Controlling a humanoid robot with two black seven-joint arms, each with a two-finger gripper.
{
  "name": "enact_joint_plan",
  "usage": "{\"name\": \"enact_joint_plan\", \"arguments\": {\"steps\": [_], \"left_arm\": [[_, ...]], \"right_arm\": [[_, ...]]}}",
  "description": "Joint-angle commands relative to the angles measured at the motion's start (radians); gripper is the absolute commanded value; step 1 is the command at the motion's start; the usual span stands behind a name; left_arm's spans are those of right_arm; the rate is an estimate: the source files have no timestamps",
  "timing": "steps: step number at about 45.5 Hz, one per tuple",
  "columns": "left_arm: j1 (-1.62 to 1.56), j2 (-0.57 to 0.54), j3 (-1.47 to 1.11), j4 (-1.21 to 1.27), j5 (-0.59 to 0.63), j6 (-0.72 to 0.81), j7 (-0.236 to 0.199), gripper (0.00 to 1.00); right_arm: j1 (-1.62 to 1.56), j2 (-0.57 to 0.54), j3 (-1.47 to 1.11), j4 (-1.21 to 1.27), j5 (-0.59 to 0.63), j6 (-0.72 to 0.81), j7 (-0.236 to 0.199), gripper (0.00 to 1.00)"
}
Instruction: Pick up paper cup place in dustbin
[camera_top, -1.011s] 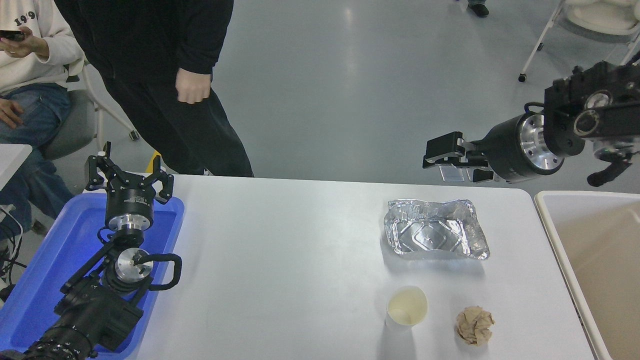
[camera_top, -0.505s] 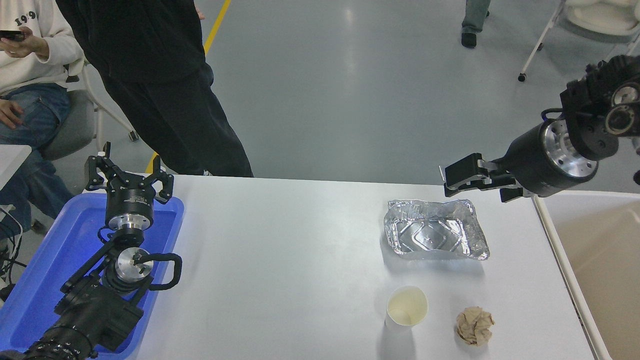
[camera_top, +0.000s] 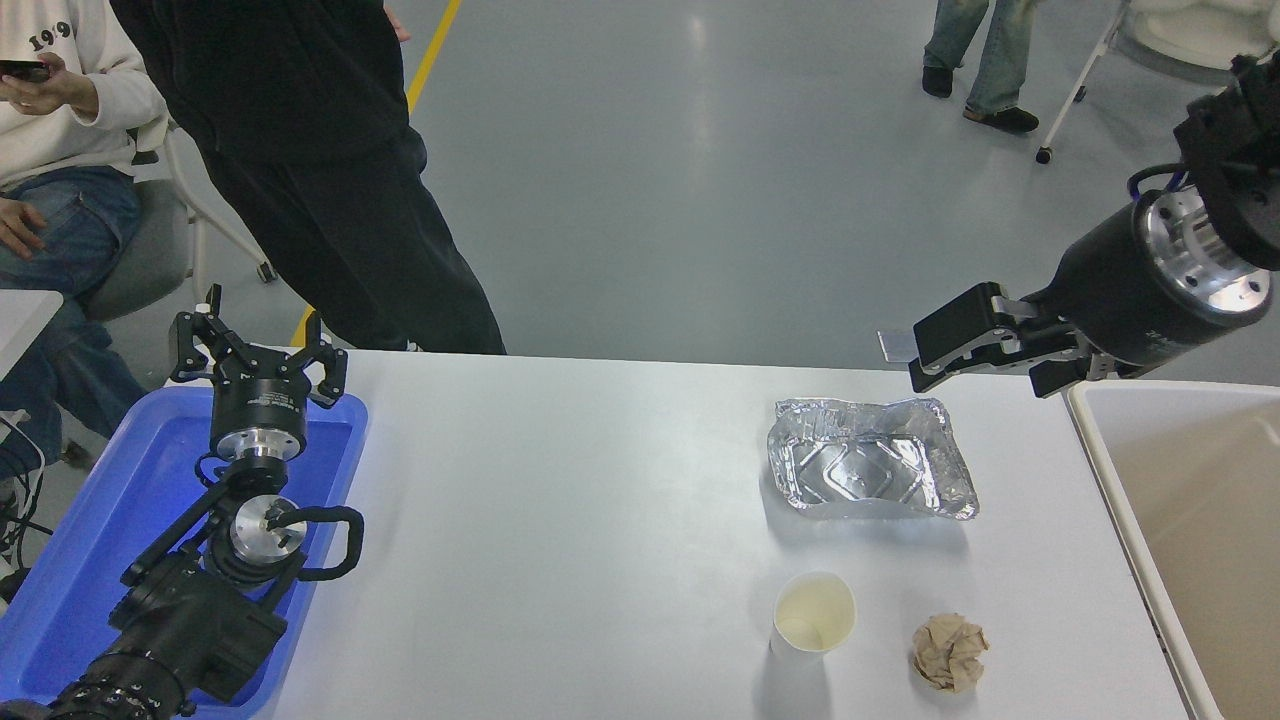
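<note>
The paper cup (camera_top: 812, 615) stands upright on the white table (camera_top: 560, 520) near its front edge, white outside and cream inside. Off the table's right end is the dustbin (camera_top: 1108, 470), a beige bin with a pale rim. My right gripper (camera_top: 905, 358) hangs in the air above the table's far right edge, just beyond the foil tray and well away from the cup. It is open and holds nothing. My left gripper (camera_top: 258, 352) is parked over the blue tray at the lower left, open and empty.
A crinkled silver foil tray (camera_top: 870, 457) lies between the right gripper and the cup. A crumpled brown paper ball (camera_top: 948, 652) sits right of the cup. The blue tray (camera_top: 90, 560) lies at the left. People stand and sit beyond the far edge at top left.
My right arm has swung rightwards and slightly up, its gripper now over the far right edge near the dustbin. A person's legs have come into view at top right. The left arm has not moved.
</note>
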Motion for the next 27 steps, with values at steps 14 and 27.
{"name": "enact_joint_plan", "arguments": {"steps": [14, 27], "left_arm": [[0.0, 0.0, 0.0, 0.0, 0.0, 0.0, 0.0, 0.99], [0.0, 0.0, 0.0, 0.0, 0.0, 0.0, 0.0, 0.99]], "right_arm": [[0.009, 0.013, 0.002, 0.0, -0.057, 0.041, 0.0, 1.0], [0.026, -0.046, 0.014, 0.0, -0.046, 0.137, 0.003, 1.0]]}}
